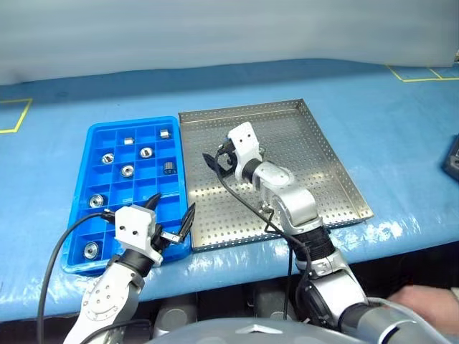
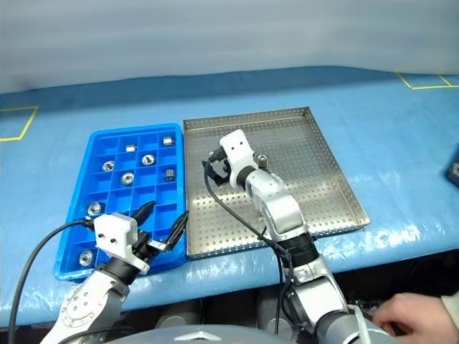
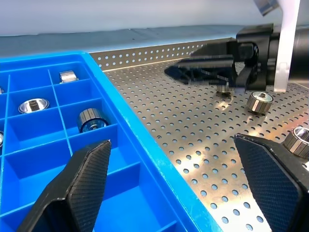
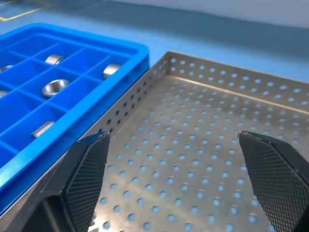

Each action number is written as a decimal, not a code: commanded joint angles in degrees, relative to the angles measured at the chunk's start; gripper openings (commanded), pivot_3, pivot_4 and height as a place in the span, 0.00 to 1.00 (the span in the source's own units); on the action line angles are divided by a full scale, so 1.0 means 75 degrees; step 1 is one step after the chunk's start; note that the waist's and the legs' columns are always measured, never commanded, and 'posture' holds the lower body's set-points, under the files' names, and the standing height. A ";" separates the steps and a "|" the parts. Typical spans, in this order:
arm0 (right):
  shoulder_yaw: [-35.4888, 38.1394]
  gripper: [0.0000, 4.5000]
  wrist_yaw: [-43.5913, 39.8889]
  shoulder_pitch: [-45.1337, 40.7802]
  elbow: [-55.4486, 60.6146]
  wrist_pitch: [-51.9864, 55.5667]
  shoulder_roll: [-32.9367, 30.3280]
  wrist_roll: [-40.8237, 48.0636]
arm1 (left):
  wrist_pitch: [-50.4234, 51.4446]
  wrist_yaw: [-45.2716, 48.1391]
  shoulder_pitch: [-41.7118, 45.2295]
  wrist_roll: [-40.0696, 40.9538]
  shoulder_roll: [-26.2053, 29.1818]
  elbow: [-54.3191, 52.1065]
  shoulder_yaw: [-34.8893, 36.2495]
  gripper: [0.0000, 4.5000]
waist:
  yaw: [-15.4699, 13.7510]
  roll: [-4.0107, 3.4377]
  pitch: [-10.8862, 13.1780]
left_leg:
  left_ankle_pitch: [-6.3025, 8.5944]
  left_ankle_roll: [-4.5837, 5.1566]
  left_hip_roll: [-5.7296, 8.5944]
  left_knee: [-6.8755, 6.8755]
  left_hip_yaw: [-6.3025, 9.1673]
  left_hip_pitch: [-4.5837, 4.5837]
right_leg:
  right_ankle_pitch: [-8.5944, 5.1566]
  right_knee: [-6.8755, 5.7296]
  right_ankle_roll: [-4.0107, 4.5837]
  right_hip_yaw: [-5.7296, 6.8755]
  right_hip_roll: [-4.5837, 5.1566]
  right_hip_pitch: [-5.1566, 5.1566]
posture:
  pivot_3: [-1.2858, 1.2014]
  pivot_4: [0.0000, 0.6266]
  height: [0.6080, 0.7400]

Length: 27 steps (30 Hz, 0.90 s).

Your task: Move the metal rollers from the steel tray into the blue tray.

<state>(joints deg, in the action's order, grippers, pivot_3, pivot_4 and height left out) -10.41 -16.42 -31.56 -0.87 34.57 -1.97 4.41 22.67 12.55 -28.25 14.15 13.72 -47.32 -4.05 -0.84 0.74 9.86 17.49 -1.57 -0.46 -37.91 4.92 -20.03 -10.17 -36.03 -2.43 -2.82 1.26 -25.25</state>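
The left gripper (image 1: 172, 215) is wide open and empty, over the blue tray's (image 1: 181, 172) near end. Farther off, the right gripper (image 1: 213, 161) is open too, above the steel tray (image 1: 323, 165). Metal rollers (image 3: 259, 102) sit in both trays
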 commanded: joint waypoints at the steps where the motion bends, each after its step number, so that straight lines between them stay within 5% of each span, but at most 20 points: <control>1: 0.0558 1.00 0.0620 -0.0225 -0.0132 -0.0254 0.0045 -0.0098 | 0.0001 0.0033 0.0026 0.0026 0.0041 -0.0116 -0.0064 0.99 | -0.0001 0.0000 0.0000 | 0.0000 0.0000 0.0000 0.0000 0.0000 0.0000 | 0.0000 0.0000 0.0001 0.0000 0.0000 0.0000 | 0.58 0.24 1.00; 9: 0.1156 1.00 0.1522 -0.0088 -0.0333 -0.0138 0.0151 -0.0164 | 0.0031 0.0091 0.0098 0.0039 0.0072 -0.0059 -0.0093 0.99 | 0.0044 -0.0004 -0.0002 | 0.0000 0.0001 0.0000 0.0003 -0.0003 -0.0001 | 0.0014 0.0001 0.0023 -0.0003 0.0000 -0.0003 | 0.58 0.24 1.00; 27: 0.1185 1.00 0.1713 0.0669 0.0077 0.0392 0.0049 -0.0152 | 0.0098 0.0201 0.0155 0.0076 0.0079 0.0006 -0.0151 0.99 | 0.0201 -0.0013 -0.0008 | 0.0000 0.0002 0.0001 0.0001 -0.0004 0.0003 | -0.0001 -0.0001 -0.0006 -0.0006 -0.0001 0.0002 | 0.57 0.24 1.00</control>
<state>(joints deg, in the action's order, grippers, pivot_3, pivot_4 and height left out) -1.77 -3.79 -25.39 -1.81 38.02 -1.88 3.11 23.62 13.83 -27.25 14.19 14.16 -47.15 -4.96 0.67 0.64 9.80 17.49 -1.56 -0.46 -37.90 4.90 -20.01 -10.18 -36.04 -2.48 -2.87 1.25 -25.23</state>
